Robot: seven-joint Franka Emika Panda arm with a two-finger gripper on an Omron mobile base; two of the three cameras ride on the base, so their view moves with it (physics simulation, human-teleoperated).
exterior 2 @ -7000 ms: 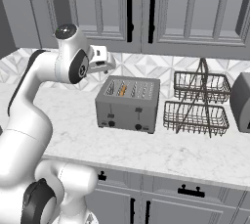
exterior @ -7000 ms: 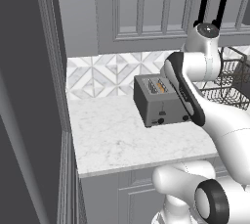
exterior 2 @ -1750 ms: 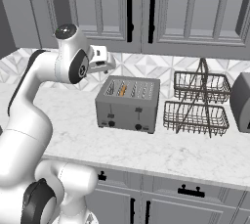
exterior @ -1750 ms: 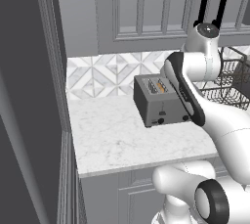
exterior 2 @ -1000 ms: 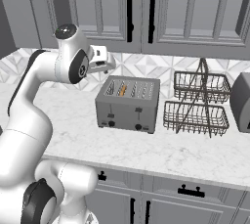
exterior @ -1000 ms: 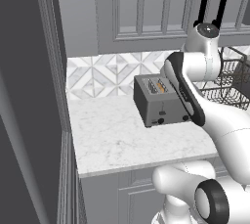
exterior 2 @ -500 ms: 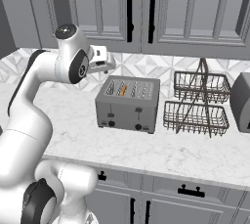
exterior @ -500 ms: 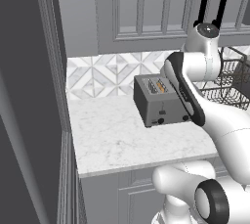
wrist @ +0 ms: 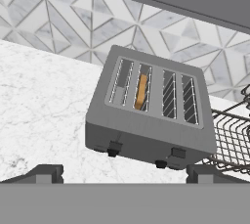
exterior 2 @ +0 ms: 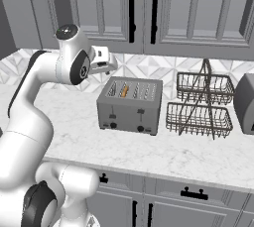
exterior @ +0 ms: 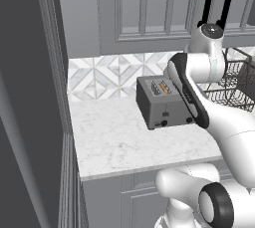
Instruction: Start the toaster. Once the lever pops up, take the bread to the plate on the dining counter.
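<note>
Brushed dark grey metal, the boxy toaster (wrist: 149, 113) sits on the narrow marble worktop (exterior: 124, 142) against the tiled wall, below and just ahead of the gripper (exterior 2: 105, 60), with its long axis running across the hand view. Its small black lever (wrist: 114, 146) sits on the knob face turned toward the fingers, and the thin orange-brown bread slice (wrist: 141, 91) stands in the second slot from the left. The gripper's fingers (wrist: 46, 173) are spread fully apart, holding and touching nothing.
</note>
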